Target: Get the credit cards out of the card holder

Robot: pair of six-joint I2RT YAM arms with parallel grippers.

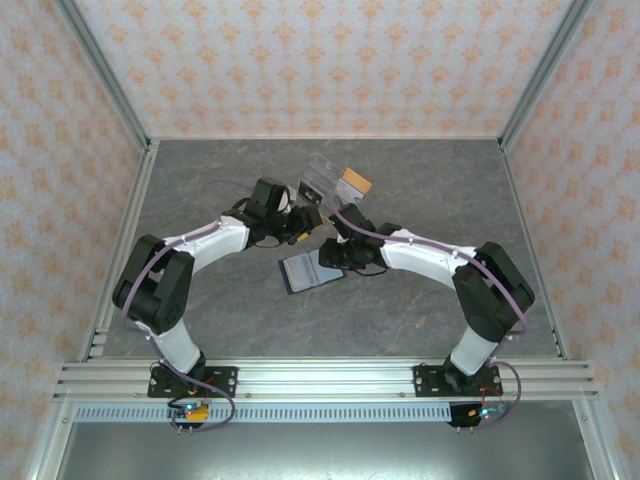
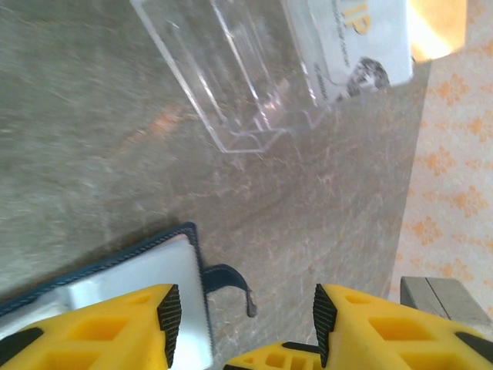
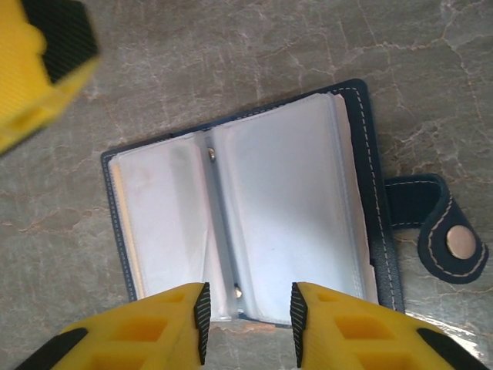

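Right hand over spread card holder

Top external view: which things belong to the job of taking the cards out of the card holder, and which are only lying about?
Belong to the job:
- card holder, lying open on the table
- credit cards, at the clear box

Only lying about:
- clear acrylic box, not named in the job

Lab test cell: aluminium frame, patterned walls
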